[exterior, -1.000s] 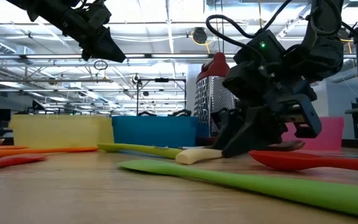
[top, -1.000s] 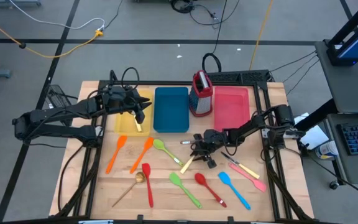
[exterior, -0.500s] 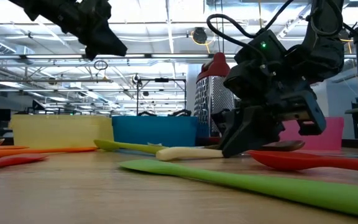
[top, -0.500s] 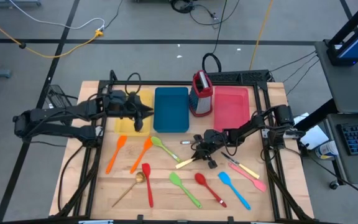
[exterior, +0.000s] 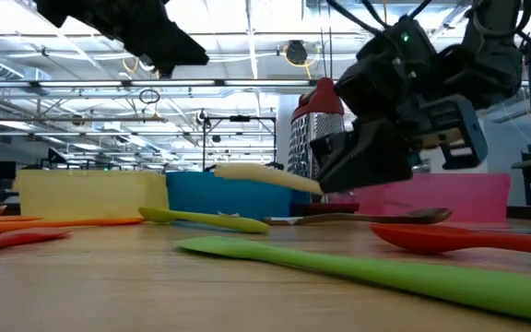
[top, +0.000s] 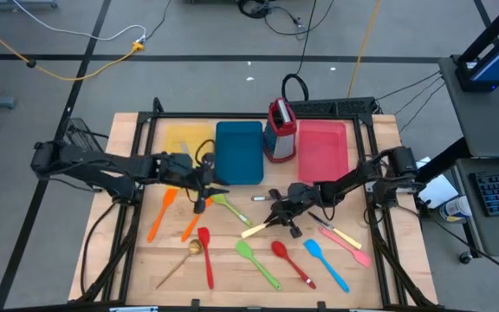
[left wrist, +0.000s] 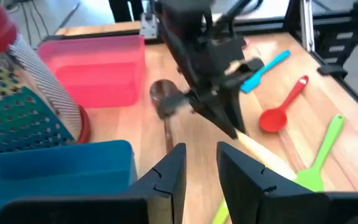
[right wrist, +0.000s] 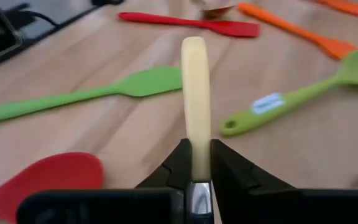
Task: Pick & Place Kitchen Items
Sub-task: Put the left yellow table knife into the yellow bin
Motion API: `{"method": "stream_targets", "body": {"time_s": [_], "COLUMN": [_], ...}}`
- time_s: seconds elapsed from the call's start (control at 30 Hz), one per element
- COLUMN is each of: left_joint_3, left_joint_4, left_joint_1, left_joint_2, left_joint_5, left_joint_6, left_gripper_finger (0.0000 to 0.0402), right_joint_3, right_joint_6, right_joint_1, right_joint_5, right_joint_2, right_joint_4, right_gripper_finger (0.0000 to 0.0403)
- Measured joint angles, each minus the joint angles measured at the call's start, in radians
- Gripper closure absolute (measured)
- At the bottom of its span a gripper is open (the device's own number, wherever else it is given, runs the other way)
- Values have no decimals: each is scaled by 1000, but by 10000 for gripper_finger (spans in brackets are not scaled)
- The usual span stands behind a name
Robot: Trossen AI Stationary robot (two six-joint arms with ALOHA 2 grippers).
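Note:
My right gripper (top: 277,217) is shut on a cream-handled utensil (top: 255,230) near the table's middle; its handle (exterior: 256,172) hangs clear of the wood. My left gripper (top: 210,192) hovers open above an orange spatula (top: 193,221) and a green spoon (top: 228,208), with nothing between its fingers (left wrist: 169,177). In the left wrist view it faces the right gripper. Other utensils lie flat on the table: an orange spatula (top: 160,214), a red spatula (top: 206,256), a gold spoon (top: 180,260), a green spatula (top: 256,263), a red spoon (top: 290,263) and a blue spatula (top: 326,264). My right gripper pinches the cream handle between its two fingers (right wrist: 179,165), at the end (right wrist: 195,152) next to the metal part. The fingers slant down from the table's right and lie along the handle, which sticks out past them. The utensil is lifted clear, nearly level.
Yellow (top: 184,143), blue (top: 238,152) and pink (top: 323,147) trays stand in a row at the back, with a red-topped grater (top: 280,130) between blue and pink. A dark spoon (left wrist: 163,102) lies under the right gripper. A pink spatula and a cream-handled piece (top: 345,238) lie at the right.
My right gripper has shut on the cream handle and risen, lifting the utensil off the table; its free end swung out first. My left gripper has moved from over the yellow tray toward the near edge and the middle, coming lower above the orange spatula and green spoon.

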Motion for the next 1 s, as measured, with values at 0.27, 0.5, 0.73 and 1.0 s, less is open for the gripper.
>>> {"method": "stream_targets", "body": {"time_s": [0.27,0.5,0.73,1.0], "left_joint_3": [0,2,1,1], "left_joint_4": [94,302,432,442], "left_joint_1": [-4,-4,-6,-16], "left_joint_2": [136,271,420,496], "left_joint_5": [-3,3,3,3], "left_joint_6": [-25,-55,-85,-142], "left_gripper_finger": [259,191,196,215], "right_joint_3": [1,0,1,1], "right_joint_6": [-68,-128,-118,-118], "right_joint_1": [-1,-4,-27,-29], "right_joint_5": [222,307,308,345], "right_joint_2": [-126,-146,-146,-146], "right_joint_4": [-84,-119,-113,-111], "right_gripper_finger": [370,371,367,367]}}
